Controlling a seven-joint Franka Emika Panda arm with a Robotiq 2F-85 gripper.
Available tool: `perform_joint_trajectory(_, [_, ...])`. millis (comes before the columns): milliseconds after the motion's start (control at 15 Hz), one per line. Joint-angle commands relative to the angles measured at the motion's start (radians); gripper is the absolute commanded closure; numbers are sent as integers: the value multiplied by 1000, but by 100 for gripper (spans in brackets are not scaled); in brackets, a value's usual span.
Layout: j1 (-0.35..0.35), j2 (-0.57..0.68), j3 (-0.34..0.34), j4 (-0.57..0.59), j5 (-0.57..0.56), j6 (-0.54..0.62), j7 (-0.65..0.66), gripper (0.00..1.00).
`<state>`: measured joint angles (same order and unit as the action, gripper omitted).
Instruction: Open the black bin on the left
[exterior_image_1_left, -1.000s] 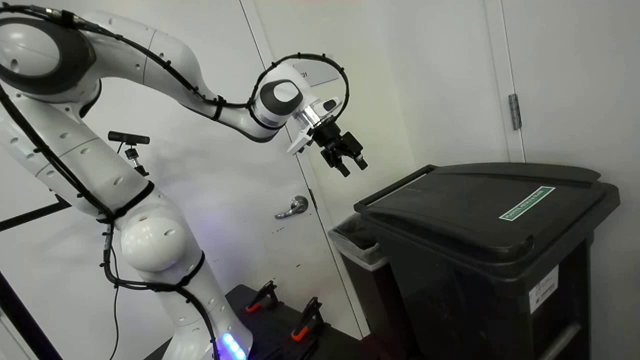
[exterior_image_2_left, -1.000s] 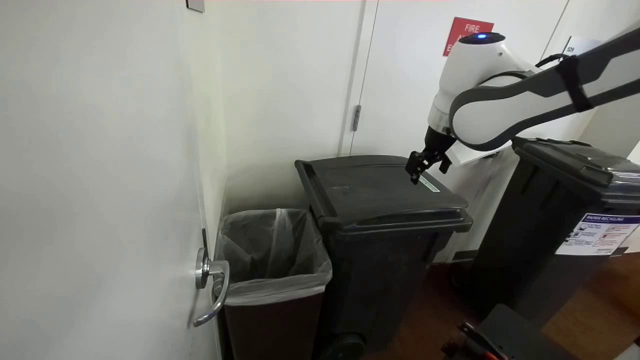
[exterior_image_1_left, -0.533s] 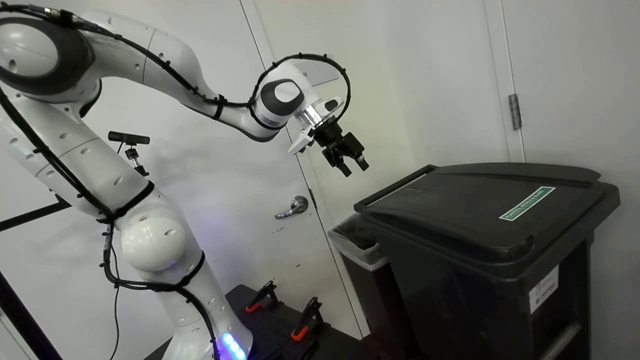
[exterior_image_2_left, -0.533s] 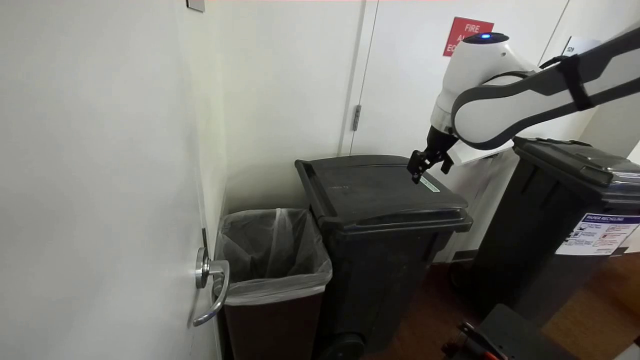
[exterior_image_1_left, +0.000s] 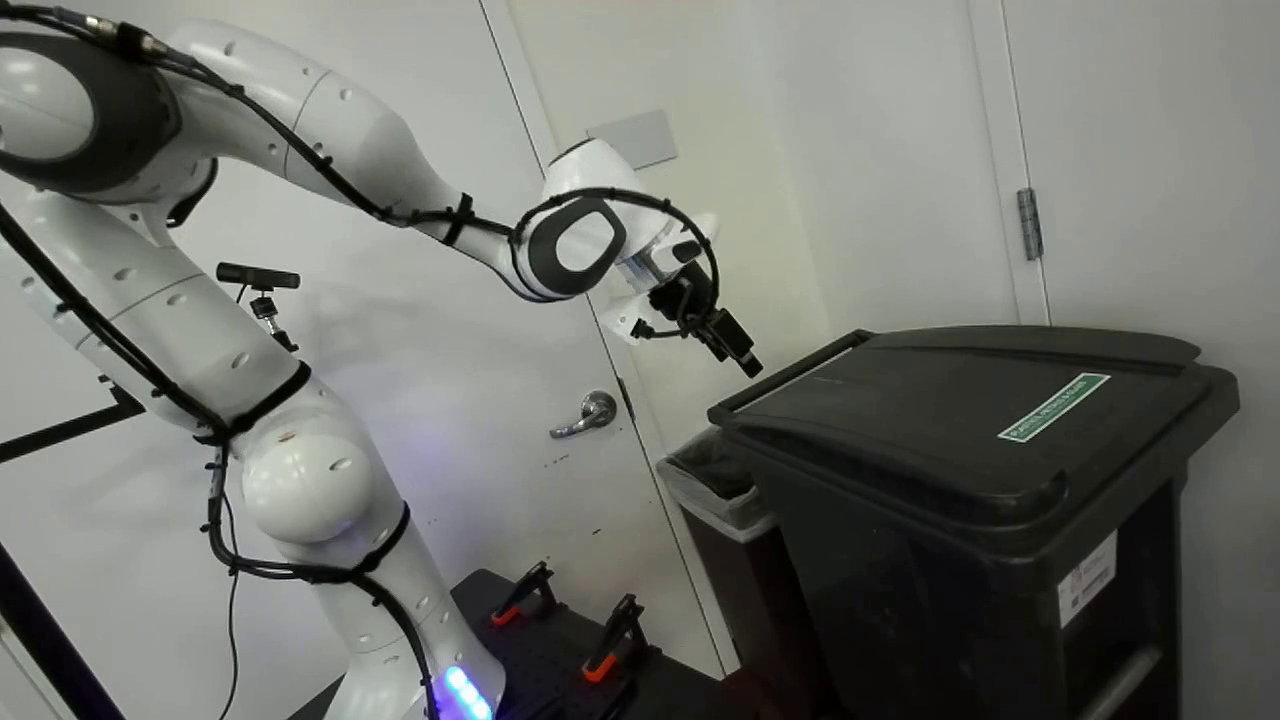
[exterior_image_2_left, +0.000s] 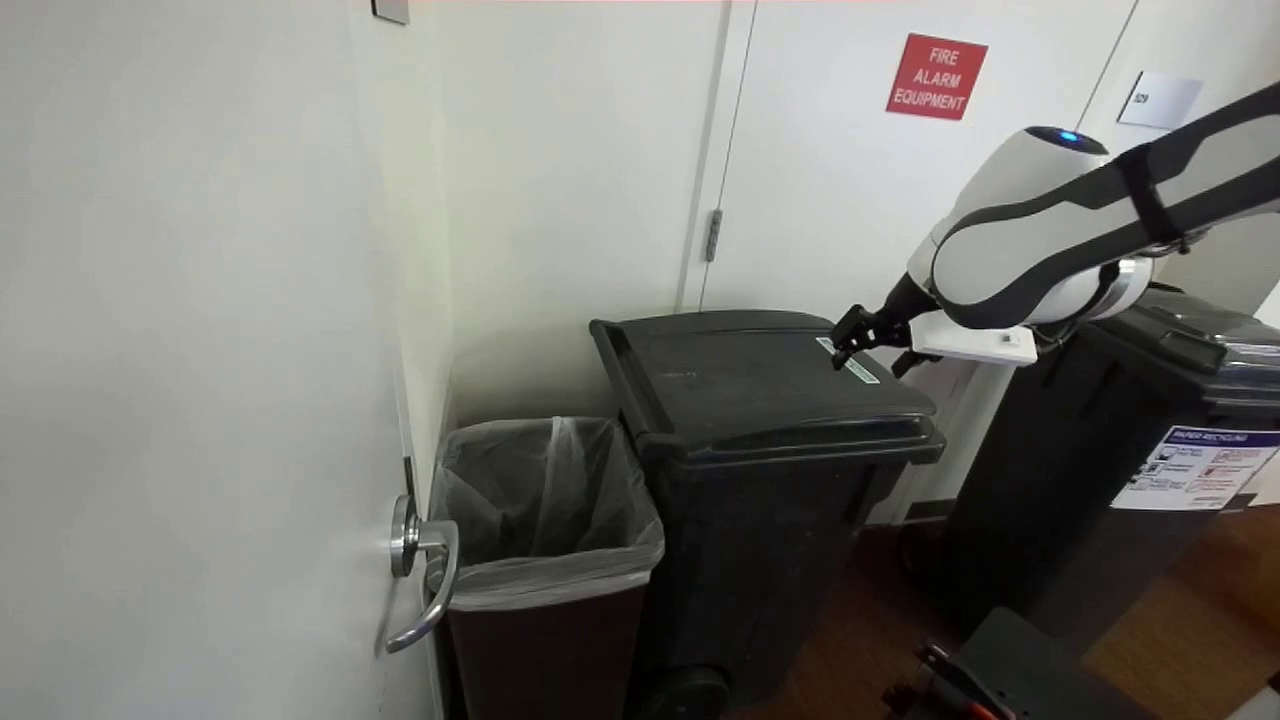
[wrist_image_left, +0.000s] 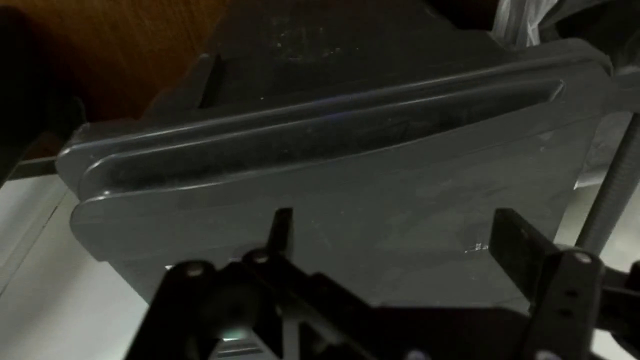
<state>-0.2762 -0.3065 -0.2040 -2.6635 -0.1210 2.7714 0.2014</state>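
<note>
1. Far left in an exterior view: white door, silver lever handle.
2. Then a brown trash can, see-through liner.
3. The black bin sits just beside it, roughly in the middle, lid down.
4. Gripper hangs near that lid, fingers spread super wide.
5. Far right: another dark bin, paper recycling sign on it.

Beyond my claw I see a white door bearing a red sign; reddish-brown floor lies well below.
</note>
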Motion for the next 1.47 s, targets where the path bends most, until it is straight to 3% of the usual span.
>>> perform_joint_trajectory(0, [50, 17, -81, -86, 216, 182, -60, 0])
perform_joint_trajectory(67, [-2, 13, -24, -47, 141, 102, -45, 0])
perform_joint_trajectory(467, [11, 21, -36, -49, 178, 140, -65, 0])
perform_joint_trajectory(667, [186, 16, -193, -57, 444, 242, -160, 0])
perform_joint_trajectory(1000, [538, -83, -538, -87, 833, 365, -370, 0])
perform_joint_trajectory(1200, [720, -188, -757, -116, 944, 479, -447, 0])
perform_joint_trajectory(1400, [884, -346, -987, -150, 914, 654, -462, 0])
